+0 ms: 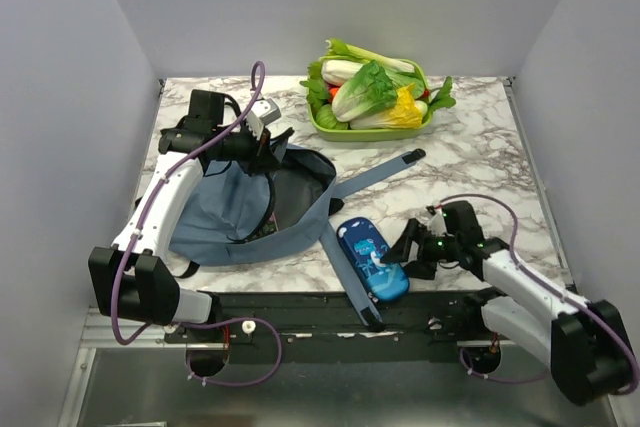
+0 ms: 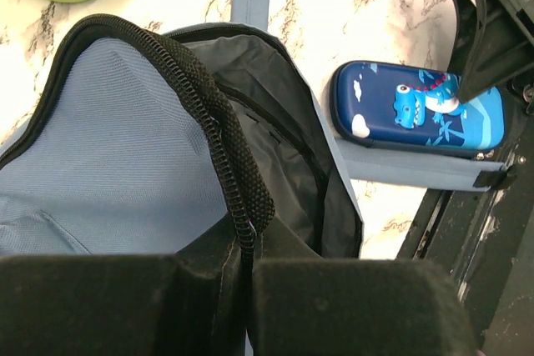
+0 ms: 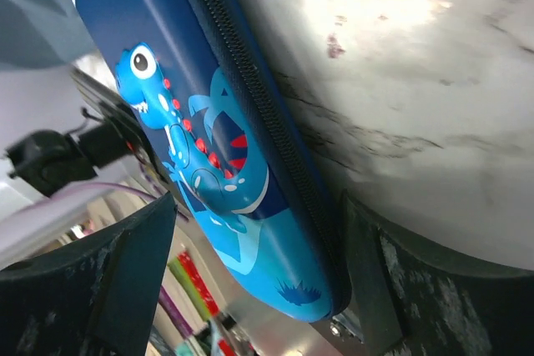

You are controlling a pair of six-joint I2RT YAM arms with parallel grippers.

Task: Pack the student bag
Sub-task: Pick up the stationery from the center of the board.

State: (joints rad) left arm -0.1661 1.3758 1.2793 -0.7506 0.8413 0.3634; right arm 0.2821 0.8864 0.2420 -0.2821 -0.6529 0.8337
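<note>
- Nearest you, at the table's front edge, your right gripper [image 1: 397,253] has its fingers on either side of the blue dinosaur pencil case [image 1: 372,259]. You cannot tell whether they press it.
- The pencil case lies alongside one strap [image 1: 345,282] of the student bag [image 1: 225,212].
- Farther in, on the left, the student bag lies open-mouthed on the marble table [image 1: 470,157]. Your left gripper [image 1: 265,147] is clamped on its zipper rim.
- At the far edge, a green tray [image 1: 330,130] holds vegetables [image 1: 370,92].

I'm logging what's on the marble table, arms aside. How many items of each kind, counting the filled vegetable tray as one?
1 soft grey-blue fabric backpack
1 blue dinosaur-print zipped pencil case
1 lime-green plastic tray of vegetables
Total: 3
</note>
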